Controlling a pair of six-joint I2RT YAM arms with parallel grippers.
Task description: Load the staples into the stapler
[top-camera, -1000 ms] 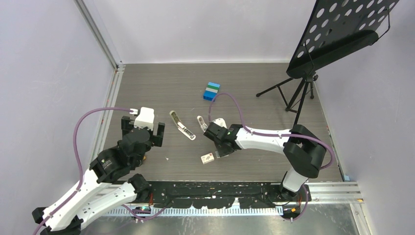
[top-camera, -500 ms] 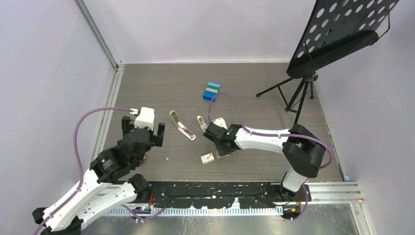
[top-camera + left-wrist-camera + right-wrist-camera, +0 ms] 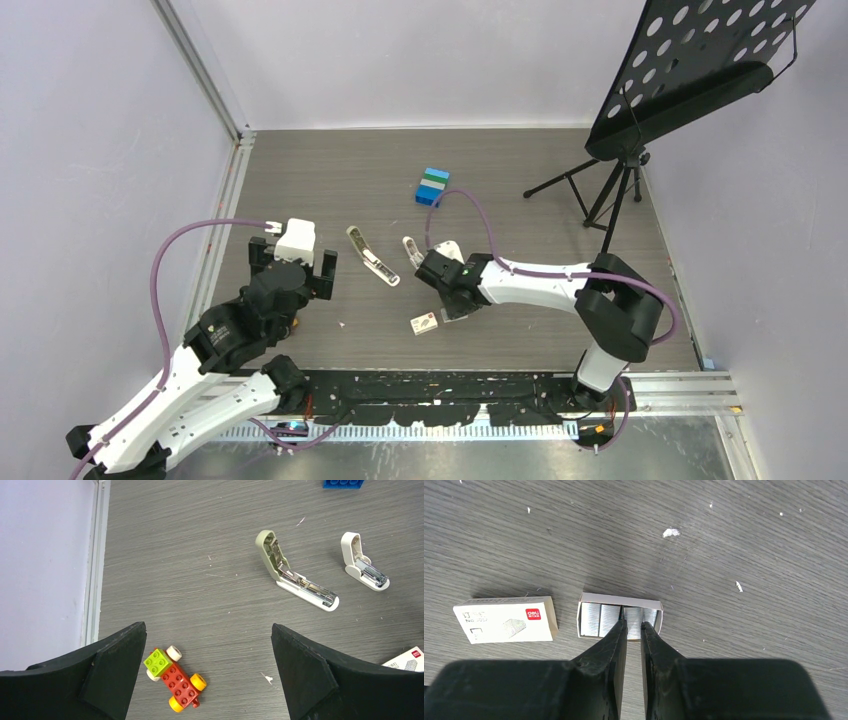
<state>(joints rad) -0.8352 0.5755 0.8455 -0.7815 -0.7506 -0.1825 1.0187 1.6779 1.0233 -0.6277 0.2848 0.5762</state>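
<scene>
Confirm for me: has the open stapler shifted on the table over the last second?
No. The stapler lies at the same angle and the same spot relative to the blue-green brick stack.

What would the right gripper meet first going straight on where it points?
The open staple tray: the right gripper points straight into it, its tips at the staples. Whether they already touch is unclear.

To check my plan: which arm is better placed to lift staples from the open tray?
Right. The right gripper is right at the staples in their tray; the left gripper hangs open well away, above a toy car.
</scene>
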